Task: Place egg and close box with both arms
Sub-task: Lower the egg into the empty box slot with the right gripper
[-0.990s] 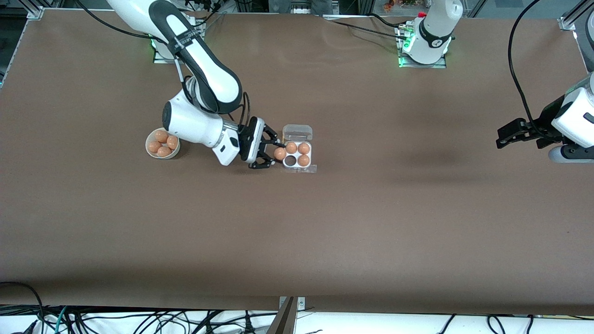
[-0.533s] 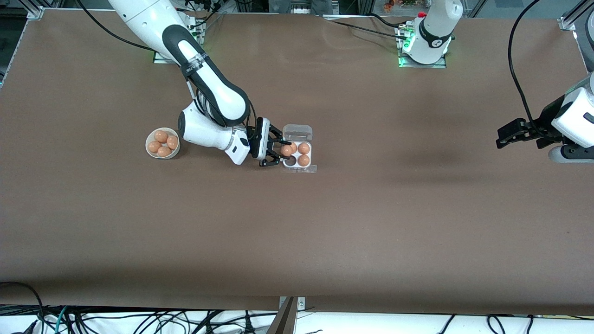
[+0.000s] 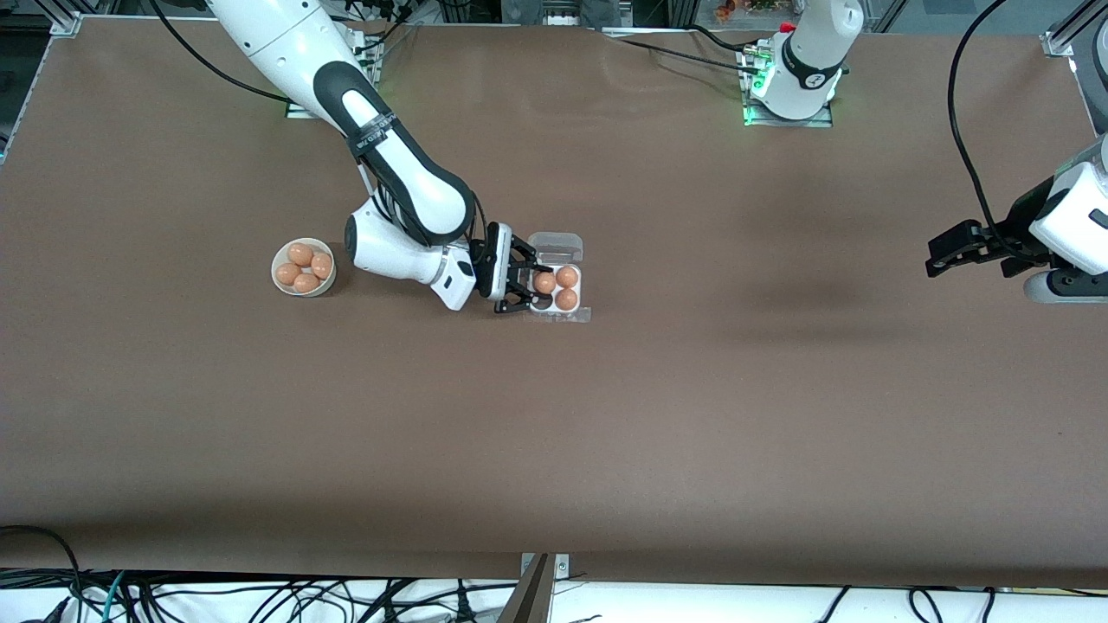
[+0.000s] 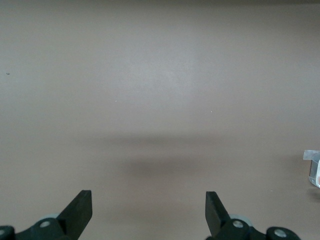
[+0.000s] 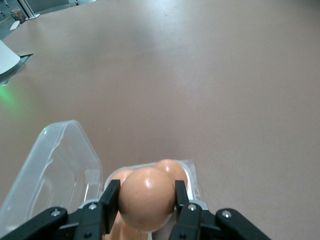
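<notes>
R gripper (image 3: 538,285) is clamped on the egg (image 5: 146,197), held over the box (image 3: 575,316), which sits mid-table w/ its lid (image 5: 47,182) open. Three eggs (image 3: 567,288) already sit in the cells. A bowl (image 3: 279,260) w/ more eggs is beside it, toward the right arm's end. L gripper (image 4: 149,212) waits over bare table (image 3: 692,415), jaws wide apart, holding nothing.

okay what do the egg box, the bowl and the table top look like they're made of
The box: thin clear plastic, glossy; the table shows through its open lid.
The bowl: white and smooth, maybe ceramic or plastic; the look leaves it open.
The table: a matte brown surface, a soft sheen where light falls, with faint ripples; possibly a mat or sheet.
</notes>
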`<state>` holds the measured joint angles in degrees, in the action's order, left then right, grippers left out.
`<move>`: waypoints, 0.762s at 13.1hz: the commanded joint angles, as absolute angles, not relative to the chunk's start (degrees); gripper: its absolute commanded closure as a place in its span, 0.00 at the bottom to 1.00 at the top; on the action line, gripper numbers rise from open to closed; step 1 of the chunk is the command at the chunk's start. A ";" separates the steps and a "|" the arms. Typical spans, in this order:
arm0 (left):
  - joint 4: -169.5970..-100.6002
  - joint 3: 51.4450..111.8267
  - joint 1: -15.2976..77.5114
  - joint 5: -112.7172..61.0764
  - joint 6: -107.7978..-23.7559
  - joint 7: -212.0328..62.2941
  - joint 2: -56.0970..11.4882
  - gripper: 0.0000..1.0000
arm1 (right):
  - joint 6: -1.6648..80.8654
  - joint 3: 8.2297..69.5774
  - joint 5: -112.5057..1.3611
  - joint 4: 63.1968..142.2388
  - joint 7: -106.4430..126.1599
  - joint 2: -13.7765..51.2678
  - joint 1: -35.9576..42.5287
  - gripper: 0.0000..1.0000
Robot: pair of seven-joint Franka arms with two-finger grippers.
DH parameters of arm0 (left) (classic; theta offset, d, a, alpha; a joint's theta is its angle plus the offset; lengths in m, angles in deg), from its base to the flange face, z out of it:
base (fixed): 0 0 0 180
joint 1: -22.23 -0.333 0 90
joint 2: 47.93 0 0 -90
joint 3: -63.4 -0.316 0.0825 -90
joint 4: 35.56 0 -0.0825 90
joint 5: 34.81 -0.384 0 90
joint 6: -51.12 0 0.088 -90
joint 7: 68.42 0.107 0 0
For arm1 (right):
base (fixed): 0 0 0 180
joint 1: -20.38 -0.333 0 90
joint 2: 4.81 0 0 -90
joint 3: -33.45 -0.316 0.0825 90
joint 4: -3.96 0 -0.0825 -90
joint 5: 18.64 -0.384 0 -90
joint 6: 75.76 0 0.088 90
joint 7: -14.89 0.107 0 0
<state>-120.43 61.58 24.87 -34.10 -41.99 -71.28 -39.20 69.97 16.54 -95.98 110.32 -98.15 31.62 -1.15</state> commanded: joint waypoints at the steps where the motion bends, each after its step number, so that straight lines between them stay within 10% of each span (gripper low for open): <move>1: -118.27 61.64 24.61 -33.05 -41.34 -70.09 -38.08 0.00 | 69.62 16.58 -97.30 107.85 -99.89 33.43 -1.50 0.79; 10: -118.27 61.82 25.04 -32.97 -41.25 -70.88 -37.91 0.00 | 69.53 17.72 -97.47 104.51 -101.65 36.85 -1.50 0.76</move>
